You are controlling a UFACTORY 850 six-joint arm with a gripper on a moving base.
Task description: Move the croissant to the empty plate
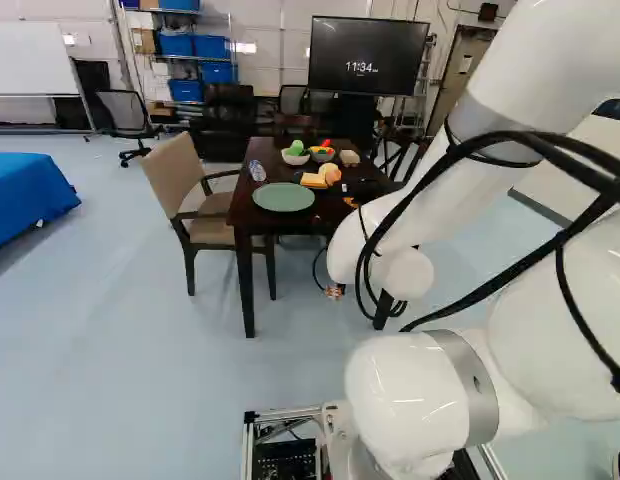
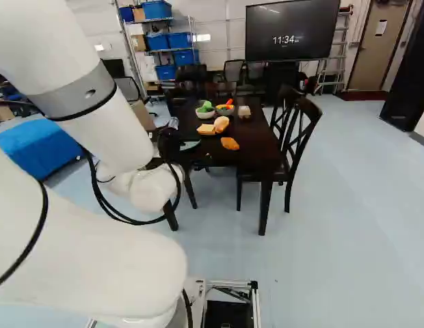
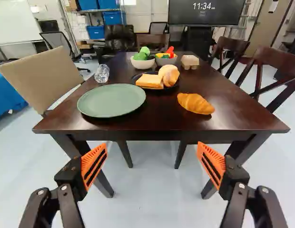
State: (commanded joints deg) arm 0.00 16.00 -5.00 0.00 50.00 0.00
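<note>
Seemed to be at the approach step, with the gripper [image 3: 152, 161] wide open and empty near the table [image 3: 162, 124], and the croissant [image 3: 195, 103] on it, apart from the green plate [image 3: 112, 100], so needed to advance and align.

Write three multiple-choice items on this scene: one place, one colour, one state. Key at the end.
1. Where is the croissant?
A) On the empty plate
B) Directly on the table
C) In a bowl

2. What colour is the empty plate?
A) Red
B) White
C) Green

3. How is the claw?
A) Open, holding nothing
B) Shut on the croissant
C) Shut on a bowl

Key:
1 B: the wrist view shows it on dark wood, apart from the empty plate.
2 C: its whole surface shows green.
3 A: its fingers stand wide apart, nothing gripped.
</note>
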